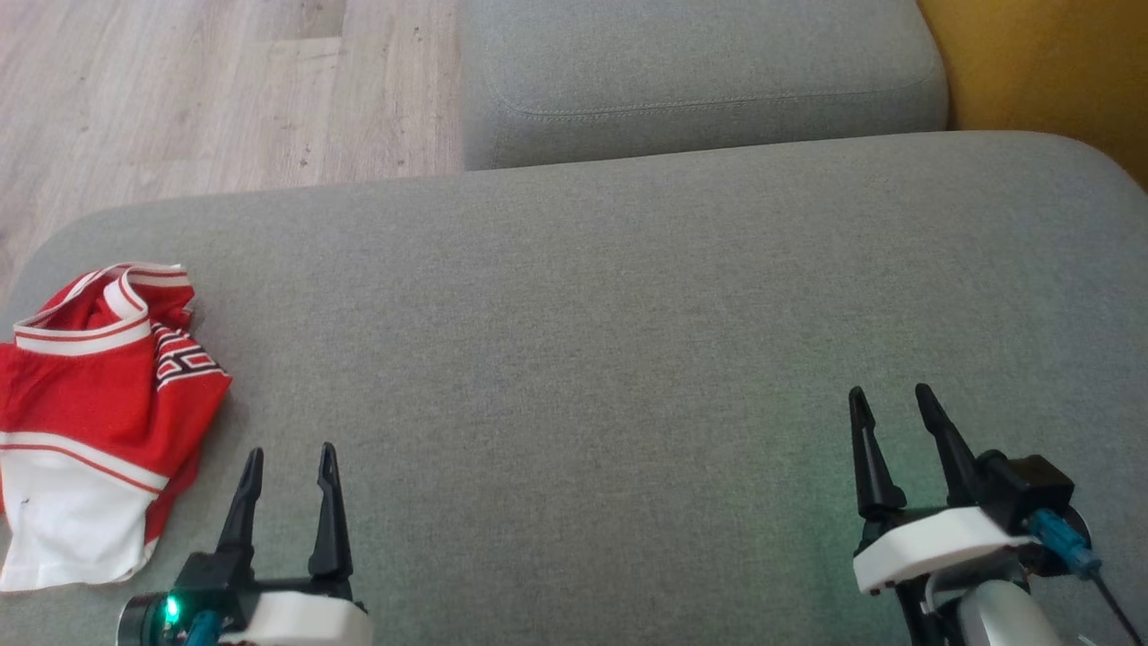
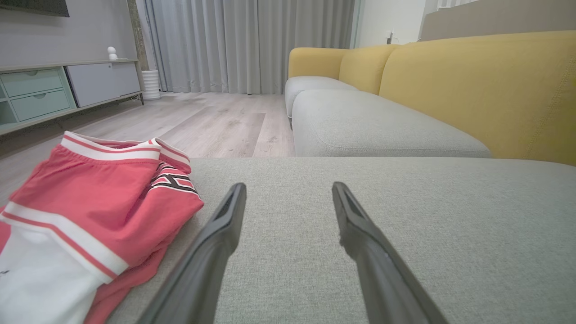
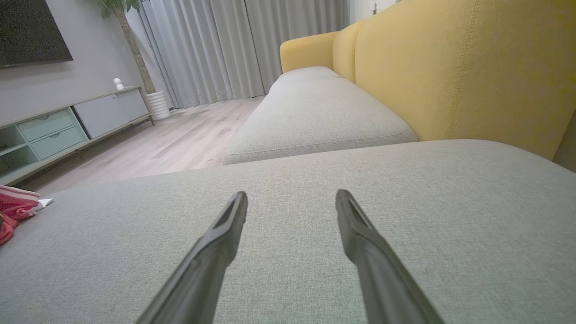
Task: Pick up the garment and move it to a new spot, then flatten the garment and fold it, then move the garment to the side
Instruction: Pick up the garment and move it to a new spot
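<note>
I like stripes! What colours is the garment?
The garment is red and white with striped bands; clearest in the left wrist view.

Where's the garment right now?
Head view: the garment lies crumpled at the left edge of the grey cushion, just left of the open left hand.

Text: one block letter, seemingly an H, black edged in white | On: crumpled red-and-white garment | Remainder: lost in folds, unreadable
</note>
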Controlling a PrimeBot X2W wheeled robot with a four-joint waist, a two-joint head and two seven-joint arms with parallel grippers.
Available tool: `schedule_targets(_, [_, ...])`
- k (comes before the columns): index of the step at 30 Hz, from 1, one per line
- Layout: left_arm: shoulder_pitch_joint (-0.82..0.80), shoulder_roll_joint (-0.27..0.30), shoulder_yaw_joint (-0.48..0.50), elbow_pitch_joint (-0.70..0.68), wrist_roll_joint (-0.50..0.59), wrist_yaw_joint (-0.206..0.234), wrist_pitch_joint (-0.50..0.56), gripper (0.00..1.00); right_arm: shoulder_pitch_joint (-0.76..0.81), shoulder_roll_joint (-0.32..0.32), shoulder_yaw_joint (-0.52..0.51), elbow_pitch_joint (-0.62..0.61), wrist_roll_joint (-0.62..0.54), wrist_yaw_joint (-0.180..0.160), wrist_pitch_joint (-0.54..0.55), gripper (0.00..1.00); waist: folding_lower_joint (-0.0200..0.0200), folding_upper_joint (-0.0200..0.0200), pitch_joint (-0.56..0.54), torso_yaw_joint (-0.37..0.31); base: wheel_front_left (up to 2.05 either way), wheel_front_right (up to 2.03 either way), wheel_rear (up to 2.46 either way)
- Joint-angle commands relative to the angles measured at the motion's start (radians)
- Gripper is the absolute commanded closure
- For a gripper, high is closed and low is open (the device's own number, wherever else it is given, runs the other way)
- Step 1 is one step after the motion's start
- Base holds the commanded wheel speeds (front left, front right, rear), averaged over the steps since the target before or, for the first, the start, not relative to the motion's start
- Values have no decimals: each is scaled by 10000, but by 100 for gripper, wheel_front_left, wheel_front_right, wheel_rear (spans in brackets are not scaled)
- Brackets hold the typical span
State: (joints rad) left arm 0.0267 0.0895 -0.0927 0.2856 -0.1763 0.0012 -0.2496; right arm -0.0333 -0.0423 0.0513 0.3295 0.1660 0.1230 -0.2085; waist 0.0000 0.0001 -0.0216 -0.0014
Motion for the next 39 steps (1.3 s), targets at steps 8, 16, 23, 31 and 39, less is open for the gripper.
schedule_targets(8, [-241,77,487,-260,-168,121,-122,0,-443,-79,194,-298,51,77,-136,0,0,-1,5,2,0,0,0])
schedule_targets(16, [-344,32,361,-313,-94,115,-122,0,-179,-79,-73,-433,-14,77,-108,0,0,-1,96,1346,0,0,0])
schedule_targets(23, [-292,224,519,-397,-82,167,-122,0,-310,-79,139,-570,108,77,-117,0,0,-1,245,3217,0,0,0])
schedule_targets(31, [-163,241,554,-519,-103,222,-122,0,-375,-79,223,-465,79,77,-154,0,0,-1,305,4700,0,0,0])
schedule_targets(39, [-83,238,628,-643,-151,232,-122,0,-497,-79,290,-492,14,77,-116,0,0,-1,453,5230,0,0,0])
